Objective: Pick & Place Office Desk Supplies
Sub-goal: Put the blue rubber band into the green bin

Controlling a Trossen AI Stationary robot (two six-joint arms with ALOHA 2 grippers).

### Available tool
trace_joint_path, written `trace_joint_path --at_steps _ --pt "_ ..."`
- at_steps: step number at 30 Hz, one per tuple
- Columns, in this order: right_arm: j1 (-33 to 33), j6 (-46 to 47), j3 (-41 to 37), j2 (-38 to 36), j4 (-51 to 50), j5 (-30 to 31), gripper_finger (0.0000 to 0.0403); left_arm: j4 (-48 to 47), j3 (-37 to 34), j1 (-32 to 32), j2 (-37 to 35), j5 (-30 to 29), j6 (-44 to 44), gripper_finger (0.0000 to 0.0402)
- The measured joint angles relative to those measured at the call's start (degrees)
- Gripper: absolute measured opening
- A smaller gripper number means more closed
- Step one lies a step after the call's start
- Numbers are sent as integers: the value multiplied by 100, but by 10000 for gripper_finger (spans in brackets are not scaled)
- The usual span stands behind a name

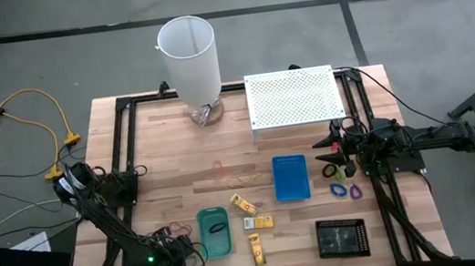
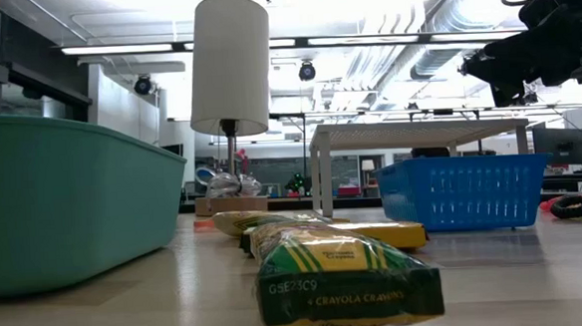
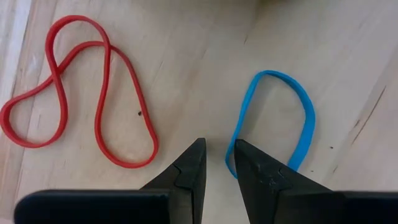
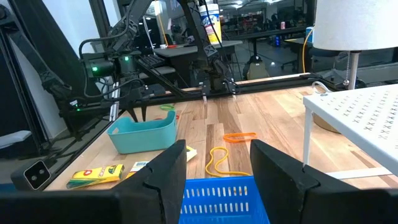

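The office desk supplies lie scattered over the wooden worktop [image 1: 180,186]. Near the front middle, three yellow crayon packets [image 1: 256,248] sit close together just beside the green tray [image 1: 215,231]; in the low view the nearest packet [image 2: 342,280] fills the foreground, with the green tray's wall [image 2: 63,200] on one side and the blue tray [image 2: 462,192] farther back. A yellow rubber band [image 4: 219,163] and an orange rubber band [image 4: 240,137] lie on bare wood between the trays. On the right side, small purple and blue clips [image 1: 347,190] lie next to a green clip and a black loop [image 1: 330,171], just beside the blue tray [image 1: 291,177]. A black tray [image 1: 340,237] sits at the front right.

The left end effector [image 3: 216,163] is low over the front left corner of the worktop, its fingers slightly parted and holding nothing. A blue rubber band [image 3: 273,121] lies flat on the wood with one finger's tip against its near edge; a red rubber band [image 3: 81,99], twisted into loops, lies apart from it.

The right end effector [image 4: 217,165] hovers above the blue tray's near edge, fingers partly open and empty.

A tall white cylinder [image 1: 190,61] and a white perforated shelf [image 1: 292,96] stand at the back.
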Motion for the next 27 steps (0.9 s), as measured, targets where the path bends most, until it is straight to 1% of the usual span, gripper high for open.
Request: trace_joint_path --at_steps 12,15,22,27 --pt "0 0 0 1 0 2 166 -7 15 2 72 101 -16 76" --pt "1 0 0 1 0 2 166 -12 15 2 76 101 -16 60" --pt "-1 0 0 0 0 2 166 -16 13 2 81 106 -18 9" --pt "-1 -1 0 -1 0 0 166 -11 11 2 81 111 -18 2"
